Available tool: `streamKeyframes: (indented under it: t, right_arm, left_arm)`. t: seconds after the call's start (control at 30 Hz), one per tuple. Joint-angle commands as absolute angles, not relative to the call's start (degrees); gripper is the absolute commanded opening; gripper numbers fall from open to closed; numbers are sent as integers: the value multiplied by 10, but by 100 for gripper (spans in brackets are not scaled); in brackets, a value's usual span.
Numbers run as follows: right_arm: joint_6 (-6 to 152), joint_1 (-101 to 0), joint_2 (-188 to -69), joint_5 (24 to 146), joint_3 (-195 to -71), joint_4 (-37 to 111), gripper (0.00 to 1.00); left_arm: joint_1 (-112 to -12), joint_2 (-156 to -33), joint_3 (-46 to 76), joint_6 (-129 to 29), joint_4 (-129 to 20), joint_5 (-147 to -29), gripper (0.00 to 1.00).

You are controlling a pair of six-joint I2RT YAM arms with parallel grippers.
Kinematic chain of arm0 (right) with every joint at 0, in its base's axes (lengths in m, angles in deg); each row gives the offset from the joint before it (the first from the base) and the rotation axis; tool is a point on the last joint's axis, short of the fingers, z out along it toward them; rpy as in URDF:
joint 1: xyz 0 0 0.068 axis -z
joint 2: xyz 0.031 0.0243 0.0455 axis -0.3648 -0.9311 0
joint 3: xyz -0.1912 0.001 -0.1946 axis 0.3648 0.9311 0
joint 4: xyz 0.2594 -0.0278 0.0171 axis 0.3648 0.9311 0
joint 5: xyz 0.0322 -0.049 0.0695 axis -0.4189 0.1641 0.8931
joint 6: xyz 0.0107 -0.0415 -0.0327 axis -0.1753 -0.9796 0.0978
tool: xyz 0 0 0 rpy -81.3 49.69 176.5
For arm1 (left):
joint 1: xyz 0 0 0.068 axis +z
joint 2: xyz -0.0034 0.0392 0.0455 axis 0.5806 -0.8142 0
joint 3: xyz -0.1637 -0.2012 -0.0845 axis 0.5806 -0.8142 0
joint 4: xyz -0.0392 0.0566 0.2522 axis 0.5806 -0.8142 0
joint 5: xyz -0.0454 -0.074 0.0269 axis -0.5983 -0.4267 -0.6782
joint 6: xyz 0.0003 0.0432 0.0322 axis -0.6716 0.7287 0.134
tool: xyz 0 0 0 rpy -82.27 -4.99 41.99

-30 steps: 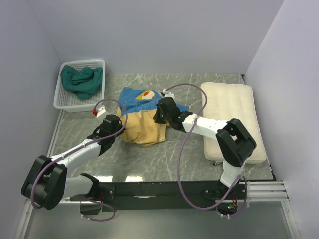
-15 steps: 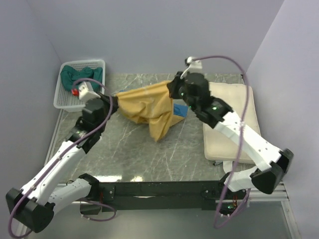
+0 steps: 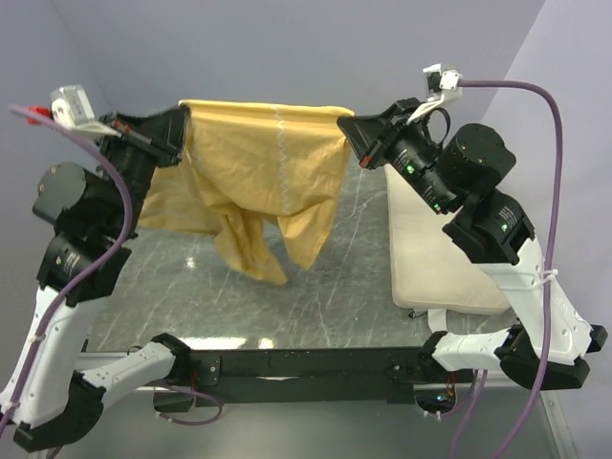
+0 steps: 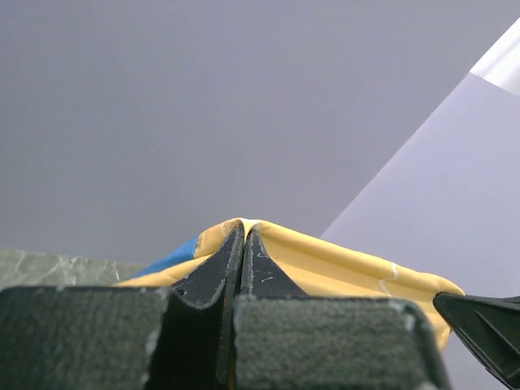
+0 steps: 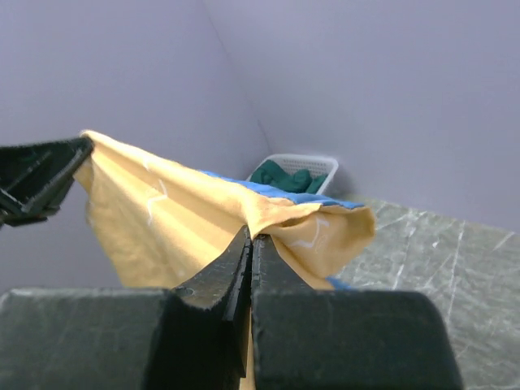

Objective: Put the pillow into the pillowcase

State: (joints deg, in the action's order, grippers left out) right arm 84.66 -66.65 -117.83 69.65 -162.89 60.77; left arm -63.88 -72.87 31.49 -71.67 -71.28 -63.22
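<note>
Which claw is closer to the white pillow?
Right. The right gripper hangs by the far end of the pillow, pinching the pillowcase; the left gripper pinches its other corner, far off on the opposite side.

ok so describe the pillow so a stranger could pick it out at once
Start at the grey marble tabletop and go to its right edge. The large cream-white rectangular quilted pillow lies flat there. Unlike the mustard-yellow fabric pillowcase held up in the air, it is pale, thick and resting on the table.
</note>
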Motion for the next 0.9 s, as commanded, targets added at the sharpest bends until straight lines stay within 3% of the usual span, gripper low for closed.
streamKeyframes:
  t: [0.0, 0.13, 0.2, 0.23, 0.3, 0.33, 0.43, 0.57, 0.7, 0.87]
  right_arm:
    - [782, -638, -1163, 543, -1633, 629, 0]
    - [792, -547, -1229, 578, -1557, 612, 0]
    - [826, -490, -1281, 626, -1512, 602, 0]
    - [829, -445, -1303, 652, -1501, 585, 0]
    - [839, -415, -1380, 664, -1497, 586, 10]
    - [842, -398, -1407, 674, -1510, 615, 16]
    - [844, -390, -1464, 677, -1554, 655, 39]
    - [858, -402, -1399, 685, -1467, 603, 67]
    - [851, -436, -1321, 673, -1402, 580, 75]
    - [824, -465, -1309, 688, -1348, 530, 82]
  left_arm:
    - [-611, -804, 392, -657, -753, -578, 1]
    - [-611, -856, 320, -716, -763, -636, 11]
    - [-611, -884, 283, -743, -764, -652, 24]
    - [-611, -891, 274, -749, -767, -656, 39]
    - [-611, -898, 245, -765, -763, -657, 72]
    - [-611, -896, 237, -772, -766, -653, 81]
    - [-612, -863, 174, -804, -777, -618, 86]
    - [-612, -797, 51, -912, -830, -491, 87]
    - [-611, -733, -82, -1067, -893, -414, 85]
    - [-598, -747, -151, -1213, -936, -389, 86]
